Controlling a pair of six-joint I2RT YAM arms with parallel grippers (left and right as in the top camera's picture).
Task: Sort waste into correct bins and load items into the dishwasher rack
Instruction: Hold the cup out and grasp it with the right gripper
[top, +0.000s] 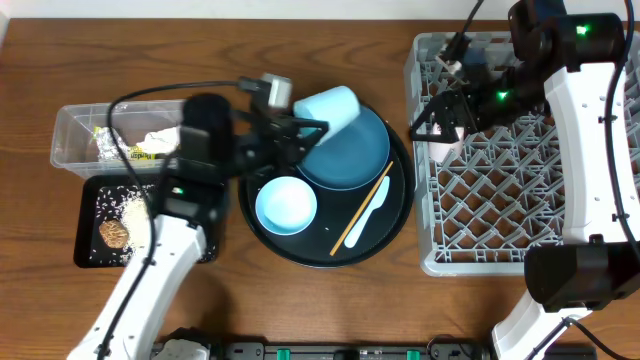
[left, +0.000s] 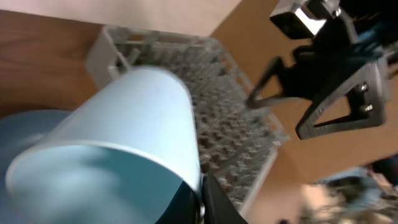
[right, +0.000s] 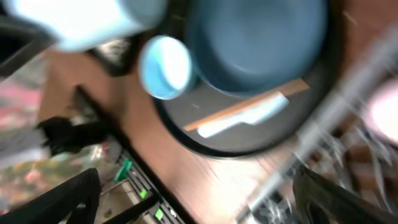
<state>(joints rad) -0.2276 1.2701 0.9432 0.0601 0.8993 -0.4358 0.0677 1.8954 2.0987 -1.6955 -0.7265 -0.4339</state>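
Clamping the light blue cup (top: 328, 108) by its rim at the dark blue dish's (top: 352, 155) edge, the left gripper (top: 305, 128) risks a slip — thin hold — while the right gripper (top: 435, 125), fingers apart, crowds the dishwasher rack (top: 500, 215).

One cup (top: 330, 108) is light blue, the dish (top: 350, 160) dark blue, the chopstick (top: 361, 207) tan, the knife (top: 360, 230) white, the lattice rack (top: 490, 200) grey; the blurred cup (right: 380, 107) seems pink.
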